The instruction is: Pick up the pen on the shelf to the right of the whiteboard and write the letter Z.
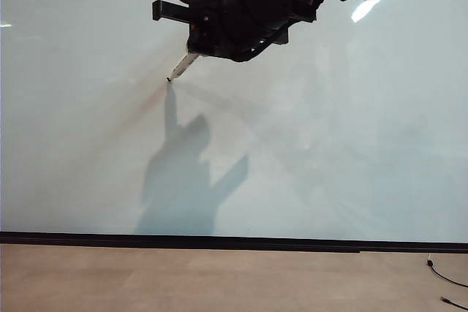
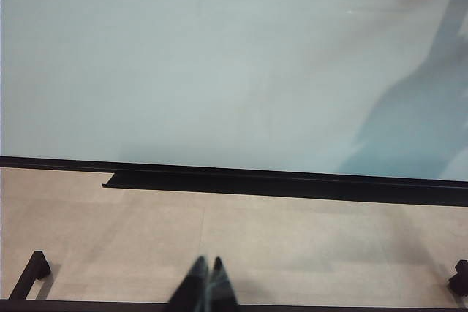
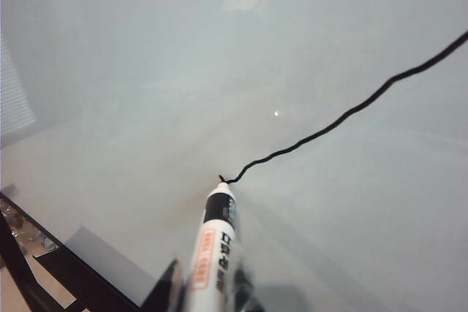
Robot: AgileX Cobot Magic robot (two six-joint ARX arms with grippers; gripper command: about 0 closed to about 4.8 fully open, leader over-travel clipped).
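Left hand (image 2: 207,283) low near the floor (image 2: 241,246), fingers pressed together, holding nothing, facing the whiteboard (image 2: 219,63). Black shelf (image 2: 219,179) along the board's bottom edge. Pen (image 1: 183,66) up high on the board, a bit left of the middle in the outside view, tip touching the board. Wobbly black line (image 3: 344,116) running from the tip across the board, the only part of the letter Z seen. Right hand (image 1: 208,40) at the top, squeezed tight on the pen.
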